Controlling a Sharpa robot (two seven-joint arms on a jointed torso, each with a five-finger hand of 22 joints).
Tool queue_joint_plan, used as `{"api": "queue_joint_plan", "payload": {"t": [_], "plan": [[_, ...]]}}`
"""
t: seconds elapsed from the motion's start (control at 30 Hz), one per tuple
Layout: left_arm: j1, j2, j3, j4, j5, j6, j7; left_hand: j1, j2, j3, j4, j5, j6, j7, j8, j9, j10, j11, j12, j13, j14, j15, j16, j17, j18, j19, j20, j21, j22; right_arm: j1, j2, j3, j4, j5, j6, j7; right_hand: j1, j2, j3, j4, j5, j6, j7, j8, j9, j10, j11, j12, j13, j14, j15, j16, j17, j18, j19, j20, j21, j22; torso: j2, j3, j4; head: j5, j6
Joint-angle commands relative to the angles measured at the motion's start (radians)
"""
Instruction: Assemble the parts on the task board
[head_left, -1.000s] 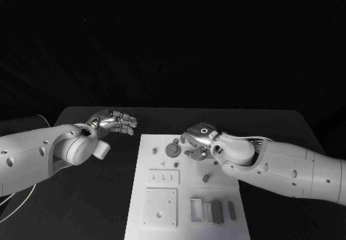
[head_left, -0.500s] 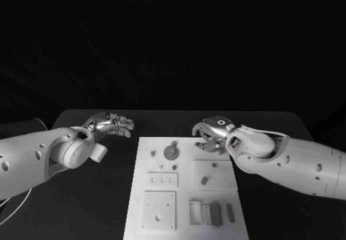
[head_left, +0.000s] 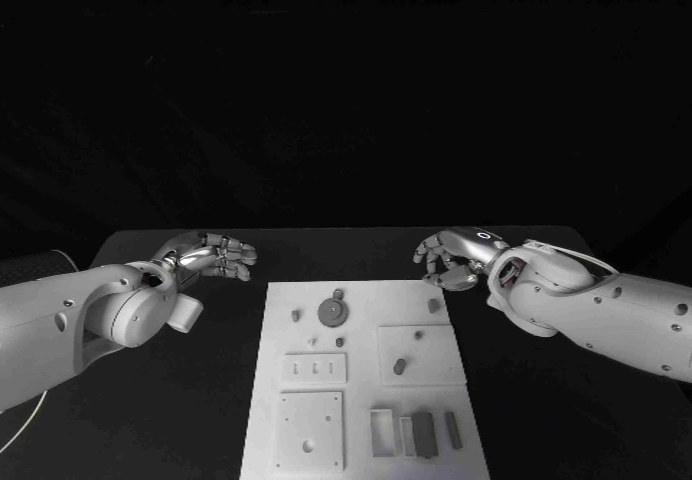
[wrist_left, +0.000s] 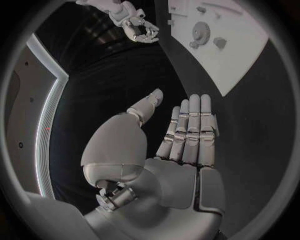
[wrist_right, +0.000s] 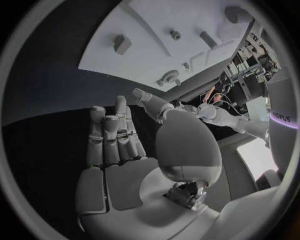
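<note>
**Mia:** Where are the parts right now?

**Ben:** They lie on the task board (head_left: 296, 395), the white plate in the middle of the black worktop (head_left: 173, 400). A round gear (head_left: 333, 311) sits near the board's 12 o'clock end. Small pegs sit close by it, one peg (head_left: 297, 314) at the gear's 9 o'clock. A little dark slug (head_left: 400, 368) rests on a square plate at about 3 o'clock. Some flat bars (head_left: 427, 431) stand in a row down at 5 o'clock.

**Mia:** Is a hand holding anything?

**Ben:** No. The left hand (head_left: 214, 253) hangs off the board at 10 o'clock. Its fingers (wrist_left: 190, 125) are straight and a bit apart, with nothing in them. The right hand (head_left: 450, 258) hangs just past the board's 1 o'clock corner. Its fingers (wrist_right: 115, 135) are loose too, and it holds nothing.

**Mia:** How will the parts feel?

**Ben:** I think they are small, hard and very light. They look smooth, so they may slip or roll. They will not bend.

**Mia:** Where should a hand take the gear?

**Ben:** By its rim, I guess, with a soft pinch from two sides. The pegs are best pinched on their sides, near the top.
</note>
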Motion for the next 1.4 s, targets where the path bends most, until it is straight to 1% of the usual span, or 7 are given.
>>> {"api": "queue_joint_plan", "payload": {"t": [0.03,0.23,0.43,0.6,0.93,1.23,1.4], "plan": [[0.002,0.002,0.001,-0.002,0.0,0.013,0.017,0.004,0.001,0.001,-0.005,-0.006,0.003,-0.001,-0.005,0.001,-0.01,0.0,-0.007,-0.001,-0.001,0.003,-0.003,0.002,0.02,-0.006,-0.001,-0.004,0.001,0.002,-0.015,0.0,-0.024,0.123,0.06,0.138,-0.003,0.011,-0.001,-0.01,0.004,-0.012,-0.004,0.007,0.001,-0.007,0.02,-0.066,-0.058,0.001,0.021,-0.005,-0.006,0.014,-0.005,0.003,-0.007,0.004,-0.001,0.0038,-0.0011,-0.005,-0.001],[0.002,0.002,0.001,-0.008,-0.009,0.028,0.026,0.009,0.011,0.005,-0.005,-0.006,0.012,-0.026,-0.007,-0.002,-0.006,-0.002,-0.015,-0.007,0.001,0.003,-0.009,0.006,0.02,-0.006,0.0,-0.006,0.002,0.001,-0.021,-0.001,-0.093,0.122,0.096,0.193,-0.003,0.007,-0.007,-0.021,0.005,-0.022,-0.009,0.014,-0.001,-0.001,0.035,-0.191,-0.185,0.0,0.034,-0.003,-0.023,0.014,-0.006,0.008,-0.012,0.008,0.002,0.0045,-0.0014,-0.01,-0.004],[0.002,0.002,0.001,-0.01,-0.01,0.032,0.024,0.011,0.009,0.005,-0.006,-0.006,0.011,-0.022,-0.013,-0.009,-0.004,-0.005,-0.022,-0.012,0.003,0.003,-0.011,0.009,0.021,-0.004,0.0,-0.007,0.004,-0.008,-0.019,-0.02,-0.125,0.076,0.09,0.205,-0.013,-0.018,-0.017,-0.014,0.004,-0.027,-0.011,0.017,-0.003,0.015,0.035,-0.223,-0.227,-0.004,0.036,-0.001,-0.03,0.014,-0.009,0.011,-0.015,0.01,0.002,0.0066,0.0001,-0.015,-0.007],[0.002,0.002,0.001,-0.01,-0.01,0.025,0.022,0.011,0.005,0.004,-0.006,-0.006,0.01,-0.016,-0.017,-0.013,-0.001,-0.003,-0.026,-0.015,0.005,0.002,-0.013,0.011,0.022,-0.003,0.0,-0.007,0.005,-0.032,-0.006,-0.025,-0.153,0.031,0.069,0.203,-0.02,-0.04,-0.022,-0.001,0.005,-0.034,-0.004,0.016,-0.006,0.016,0.045,-0.244,-0.252,-0.011,0.045,0.0,-0.034,0.014,-0.013,0.013,-0.019,0.01,0.002,0.0053,-0.0014,-0.014,-0.01],[0.002,0.002,0.001,-0.01,-0.01,0.021,0.017,0.01,-0.005,0.001,-0.005,-0.006,0.004,0.003,-0.027,-0.022,-0.001,0.004,-0.036,-0.022,0.008,0.002,-0.017,0.015,0.022,-0.001,-0.001,-0.008,0.006,-0.037,-0.014,-0.037,-0.144,0.01,0.077,0.191,-0.034,-0.055,-0.04,0.017,0.003,-0.037,0.003,0.018,-0.008,0.024,0.057,-0.259,-0.273,-0.019,0.057,0.004,-0.039,0.014,-0.012,0.014,-0.021,0.01,0.001,0.0024,-0.0012,-0.015,-0.016],[0.002,0.001,0.001,-0.009,-0.01,0.019,0.017,0.01,-0.006,0.001,-0.006,-0.006,0.004,0.003,-0.028,-0.023,0.0,0.004,-0.037,-0.023,0.009,0.002,-0.017,0.016,0.022,-0.001,-0.001,-0.008,0.007,-0.047,-0.02,-0.046,-0.127,-0.022,0.087,0.172,-0.047,-0.061,-0.083,0.025,0.003,-0.043,0.012,0.021,-0.012,0.079,0.036,-0.229,-0.244,-0.035,0.037,0.007,-0.046,0.014,-0.019,0.016,-0.028,0.011,0.0,0.0019,-0.0006,-0.012,-0.019],[0.002,0.0,0.001,-0.009,-0.01,0.019,0.016,0.011,-0.008,0.001,-0.006,-0.006,0.004,0.003,-0.029,-0.024,0.002,0.003,-0.037,-0.023,0.009,0.002,-0.018,0.017,0.022,0.0,-0.001,-0.009,0.007,-0.054,-0.017,-0.047,-0.125,-0.038,0.078,0.164,-0.042,-0.063,-0.112,0.045,0.005,-0.05,0.011,0.028,-0.017,0.063,0.005,-0.12,-0.014,-0.038,0.01,0.011,-0.059,0.014,-0.015,0.014,-0.036,0.009,0.001,0.0019,0.0,-0.011,-0.022]]}}
